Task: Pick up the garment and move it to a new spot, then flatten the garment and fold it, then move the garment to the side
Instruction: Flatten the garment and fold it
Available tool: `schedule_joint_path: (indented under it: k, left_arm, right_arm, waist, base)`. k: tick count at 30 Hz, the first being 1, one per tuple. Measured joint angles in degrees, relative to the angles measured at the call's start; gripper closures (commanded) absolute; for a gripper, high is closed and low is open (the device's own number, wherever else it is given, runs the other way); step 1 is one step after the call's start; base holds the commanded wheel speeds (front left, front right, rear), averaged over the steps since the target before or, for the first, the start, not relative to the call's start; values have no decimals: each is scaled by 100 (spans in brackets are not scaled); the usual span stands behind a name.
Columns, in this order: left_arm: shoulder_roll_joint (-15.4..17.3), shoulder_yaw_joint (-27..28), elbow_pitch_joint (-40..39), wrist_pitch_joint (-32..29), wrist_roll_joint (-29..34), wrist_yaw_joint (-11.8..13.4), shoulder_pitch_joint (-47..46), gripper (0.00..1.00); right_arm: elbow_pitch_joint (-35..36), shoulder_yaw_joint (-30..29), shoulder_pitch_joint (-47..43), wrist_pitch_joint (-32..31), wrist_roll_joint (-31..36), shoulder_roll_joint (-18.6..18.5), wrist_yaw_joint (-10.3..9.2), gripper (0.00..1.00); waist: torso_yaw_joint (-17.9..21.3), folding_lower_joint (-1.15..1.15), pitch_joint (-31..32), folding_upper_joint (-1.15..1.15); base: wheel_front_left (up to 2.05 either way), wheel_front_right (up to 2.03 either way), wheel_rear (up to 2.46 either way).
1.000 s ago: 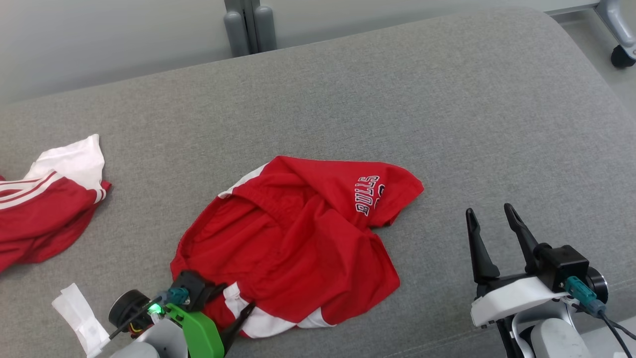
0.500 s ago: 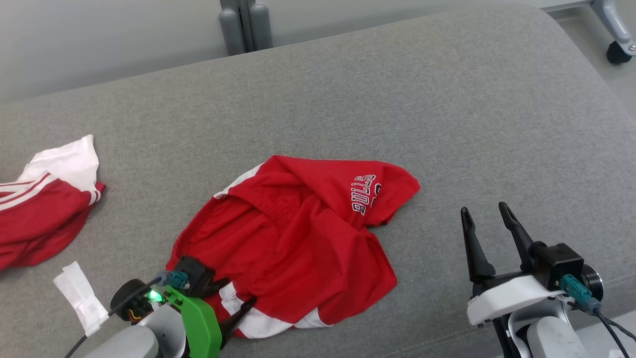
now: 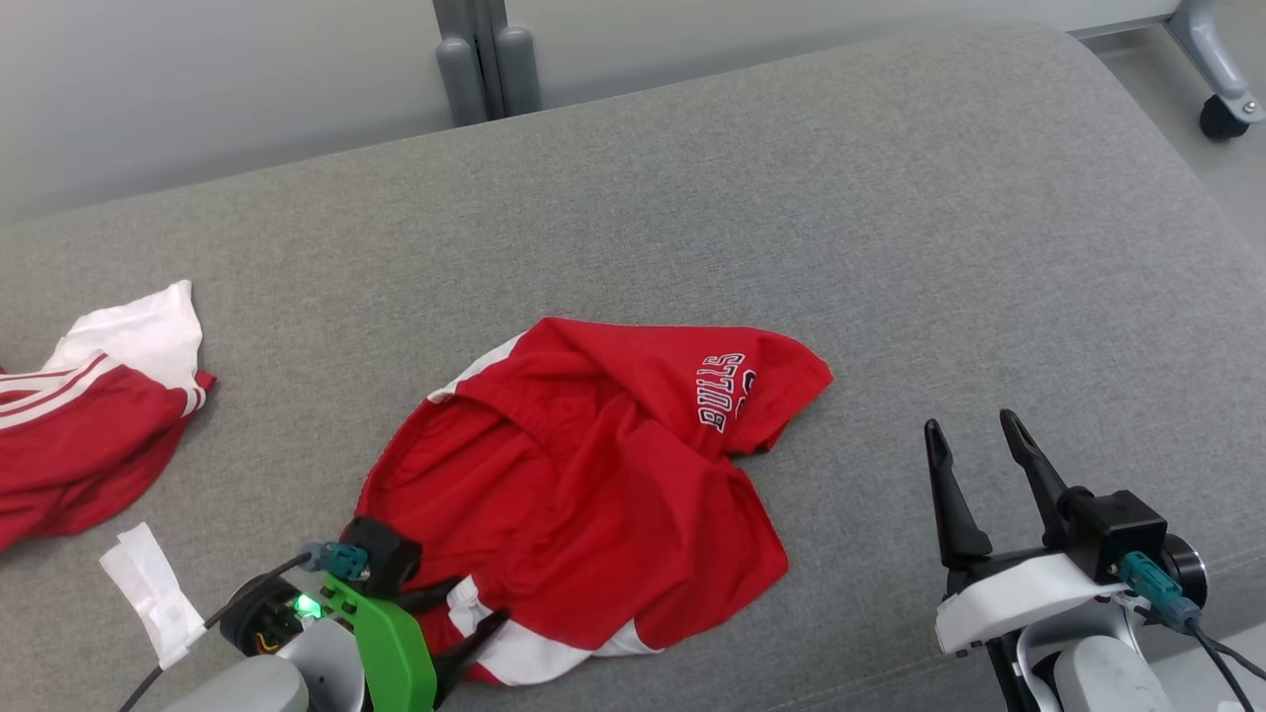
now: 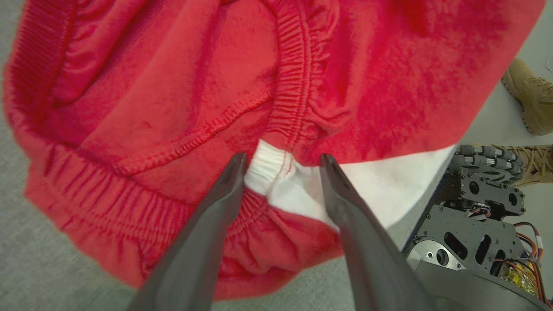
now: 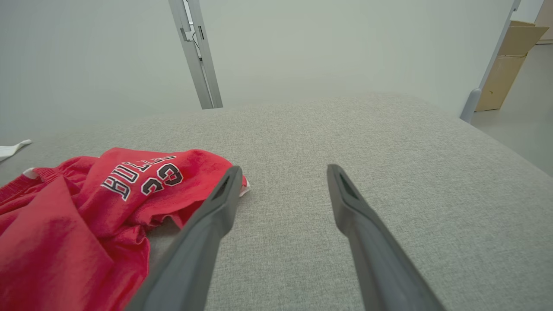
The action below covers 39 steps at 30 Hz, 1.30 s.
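Item: one garment [image 3: 593, 494], red sports shorts with white side panels and printed lettering, lying crumpled and partly doubled over itself near the front middle of a grey upholstered cushion [image 3: 890, 198]. Material looks like thin knit: light, limp and likely to sag and drag when lifted by one point. It is not fragile and not notably slippery. Best hold, by judgement: the gathered elastic waistband [image 4: 296, 86] or the stitched white panel [image 4: 276, 175] beside it, where the cloth is thickest. The left gripper [image 4: 283, 159] sits at the garment's near edge, jaws apart astride that white fold, not seen clamped on it. The right gripper [image 3: 970, 425] hovers over bare cushion to the garment's right, jaws wide and empty. Also present: a second red-and-white garment [image 3: 79, 435], well apart at far left.
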<state>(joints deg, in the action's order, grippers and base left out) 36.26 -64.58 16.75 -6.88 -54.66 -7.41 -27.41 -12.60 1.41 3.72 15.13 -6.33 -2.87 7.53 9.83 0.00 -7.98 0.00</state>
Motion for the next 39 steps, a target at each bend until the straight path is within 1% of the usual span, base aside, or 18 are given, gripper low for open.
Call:
schedule_joint_path:
  k: [2,4,5,11,13,18,21,23,24,25,26,27,28,29,30,35,39]
  left_arm:
    - [3,-58,-22,45,-51,0,-38,9]
    - [4,-81,-57,98,-118,0,-61,1]
    - [4,-108,-92,103,-183,0,-73,0]
    - [53,-232,-231,155,-417,0,-116,0]
    - [83,-274,-263,167,-469,0,-138,4]
    - [133,-337,-343,247,-538,0,-159,2]
    - [176,-350,-402,250,-584,0,-196,2]
    - [199,-360,-458,250,-643,0,-196,8]
    - [203,-364,-481,250,-659,0,-197,15]
    - [209,-367,-495,250,-683,0,-197,35]
    - [218,-374,-504,250,-688,0,-199,52]
    - [223,-379,-510,249,-691,0,-201,60]
    - [229,-386,-514,248,-695,0,-202,75]
    - [234,-396,-527,241,-722,0,-203,96]
    - [236,-401,-547,234,-748,0,-203,100]
    - [258,-367,-784,191,-940,0,-244,100]
    - [235,-149,-1144,304,-1236,0,-356,100]
  right_arm:
    - [-1,5,1,0,7,0,0,0]
    - [0,5,2,0,8,1,0,0]
    - [0,5,2,0,9,0,-1,0]
    - [0,4,0,0,26,0,0,0]
    - [0,9,-1,0,26,1,0,0]
    - [0,1,-19,0,26,1,-1,0]
    - [0,-4,-20,0,34,1,0,0]
    - [1,-5,-20,0,36,0,0,0]
    - [1,-7,-21,0,38,1,0,0]
    - [1,-7,-21,0,42,1,0,0]
    - [1,-7,-21,0,42,1,0,0]
    - [1,-7,-21,0,42,1,0,0]
    - [1,-7,-21,0,42,1,0,0]
    - [1,-7,-21,0,43,1,0,0]
    - [1,-8,-21,0,43,1,0,0]
    - [0,-7,-21,0,43,1,0,0]
    - [-2,4,-20,0,41,1,0,0]
  waist:
    - [-15,0,5,0]
    - [-21,0,7,0]
    - [-26,0,10,0]
    - [-35,0,1,0]
    - [-35,0,2,0]
    - [-45,0,16,0]
    - [-60,0,16,0]
    - [-70,0,18,0]
    - [-76,0,17,0]
    - [-81,0,16,0]
    - [-88,0,14,0]
    - [-92,0,14,0]
    - [-97,0,15,0]
    - [-100,0,16,0]
    - [-103,0,18,0]
    - [-107,0,26,0]
    - [-91,0,28,0]
  base:
    - [0,0,0]
    - [0,0,0]
    - [0,0,0]
    - [0,0,0]
    - [0,0,0]
    - [0,0,0]
    - [0,0,0]
    - [0,0,0]
    - [0,0,0]
    - [0,0,0]
    - [0,0,0]
    - [0,0,0]
    - [0,0,0]
    - [0,0,0]
    - [0,0,0]
    - [0,0,0]
    - [0,0,0]
